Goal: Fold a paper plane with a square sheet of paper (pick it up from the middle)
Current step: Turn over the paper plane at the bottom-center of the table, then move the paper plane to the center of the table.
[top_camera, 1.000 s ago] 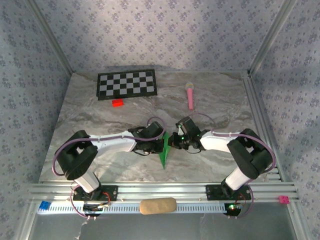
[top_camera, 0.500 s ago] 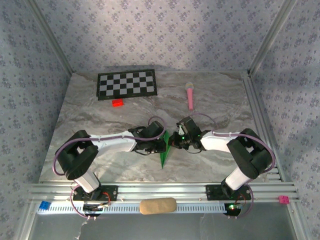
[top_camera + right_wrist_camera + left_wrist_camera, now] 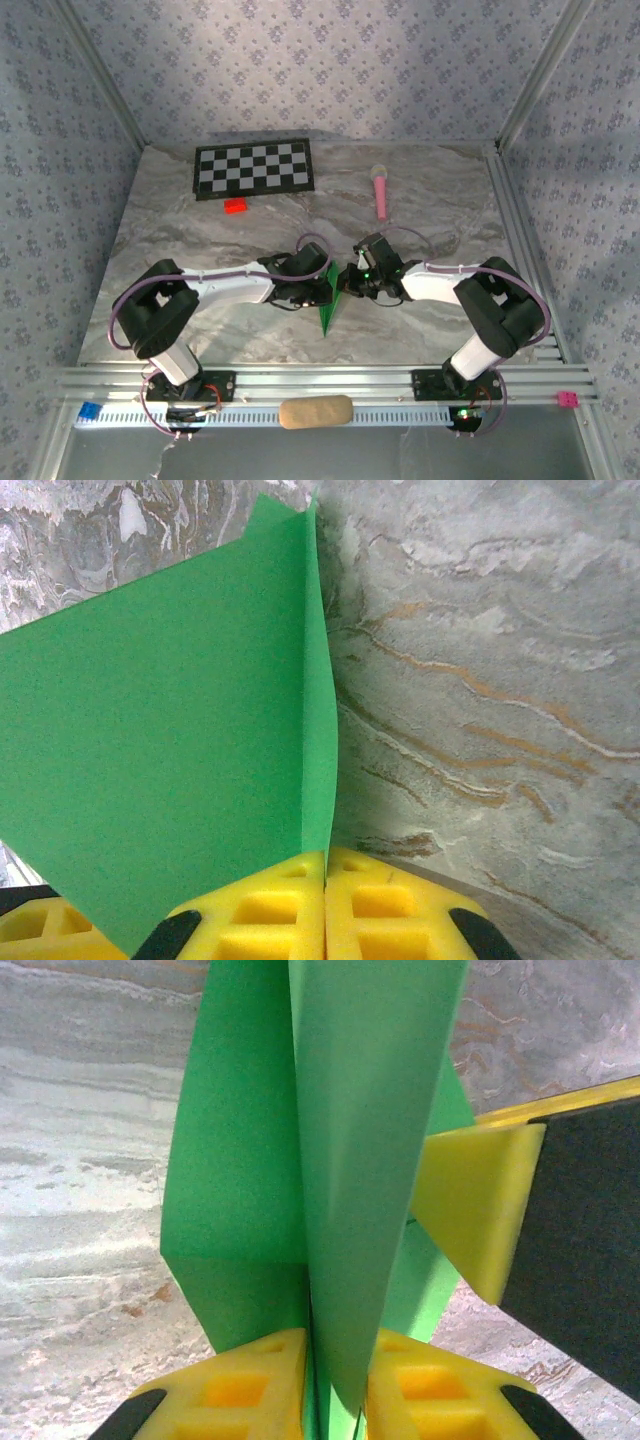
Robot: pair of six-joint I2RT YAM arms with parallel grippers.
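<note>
The green paper (image 3: 327, 305), folded into a narrow pointed shape with a centre crease, stands on edge between the two grippers at the table's middle, its tip toward the near edge. My right gripper (image 3: 326, 858) is shut on the paper's (image 3: 170, 710) crease from the right. My left gripper (image 3: 335, 1345) faces it from the left. Its yellow jaws stand a little apart with a folded flap of the paper (image 3: 240, 1160) passing loosely between them. The right gripper's yellow finger (image 3: 470, 1200) shows just behind the paper in the left wrist view.
At the back left lies a black-and-white checkerboard (image 3: 254, 168) with a small red block (image 3: 236, 206) in front of it. A pink microphone-shaped toy (image 3: 381, 190) lies at the back right. A tan oblong object (image 3: 315, 411) rests on the near rail.
The left gripper's jaws have parted slightly around the paper. The paper's tip has shifted a little; both arms stay almost where they were.
</note>
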